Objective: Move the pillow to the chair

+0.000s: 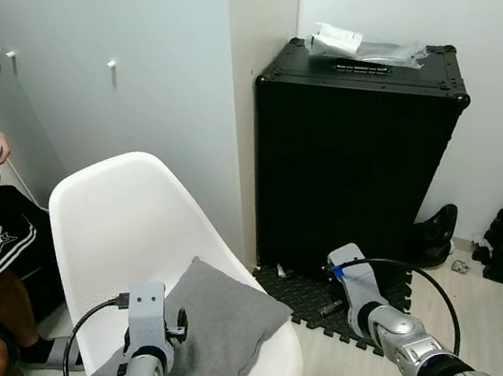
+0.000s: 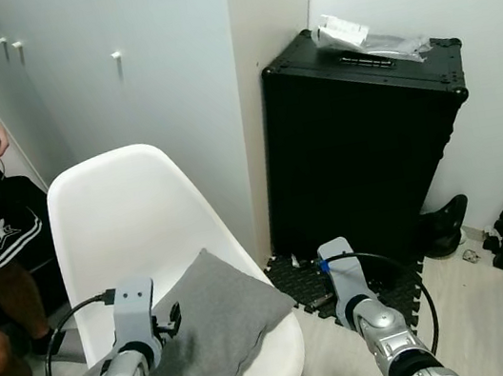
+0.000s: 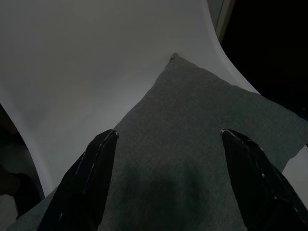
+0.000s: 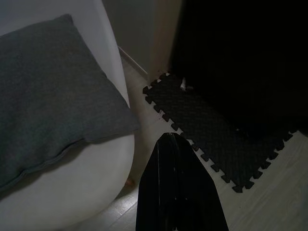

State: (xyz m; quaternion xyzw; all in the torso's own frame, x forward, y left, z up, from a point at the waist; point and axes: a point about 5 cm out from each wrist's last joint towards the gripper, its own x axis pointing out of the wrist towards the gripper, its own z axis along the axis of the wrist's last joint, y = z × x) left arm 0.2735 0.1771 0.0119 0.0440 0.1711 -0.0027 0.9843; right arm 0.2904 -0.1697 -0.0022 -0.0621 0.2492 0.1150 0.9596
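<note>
Left hand (image 3: 166, 180) spread wide above pillow (image 3: 202, 144).

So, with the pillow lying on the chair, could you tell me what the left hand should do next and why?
Probably draw the left hand back and up. Its fingers are spread open above the pillow, gripping nothing, and the pillow already rests on the chair seat, so the placing looks done.
</note>
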